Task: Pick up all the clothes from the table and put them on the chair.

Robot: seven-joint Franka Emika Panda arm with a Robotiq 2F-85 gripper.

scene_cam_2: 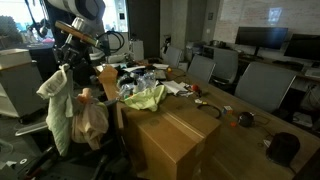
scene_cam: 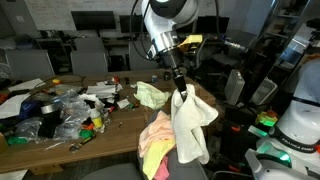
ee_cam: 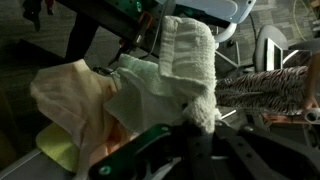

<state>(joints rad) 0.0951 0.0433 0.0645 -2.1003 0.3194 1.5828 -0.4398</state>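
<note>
A: What is held at this moment?

B: The white garment (scene_cam: 192,125) is clamped in the claw (scene_cam: 181,90), with the jaws drawn together on its upper edge. It hangs free at centre frame, above the chair (scene_cam: 125,174) at the bottom edge, which is largely covered by cloth.

A: How is the step best done?

B: By judgement, the cloth should be lowered until its hem goes slack on the pink garment (scene_cam: 152,132) and the peach garment (scene_cam_2: 92,120) lying there. Only then should the jaws be parted. If it is released from height, it may slide off to the floor.

A: What is left on the desk (scene_cam: 105,135)?

B: The yellow-green garment (scene_cam: 150,96) is seen at the desk's near end, just above the pile. It is not yet moved.

A: What stands in the way?

B: Clear plastic bags (scene_cam: 70,112) and small coloured oddments are heaped toward the left of the frame, just beside that garment, and could be snagged. In the wrist view the centre is filled by the hanging cloth, so the seat cannot be judged from there. The monitors (scene_cam: 95,20) at upper left are well apart.
</note>
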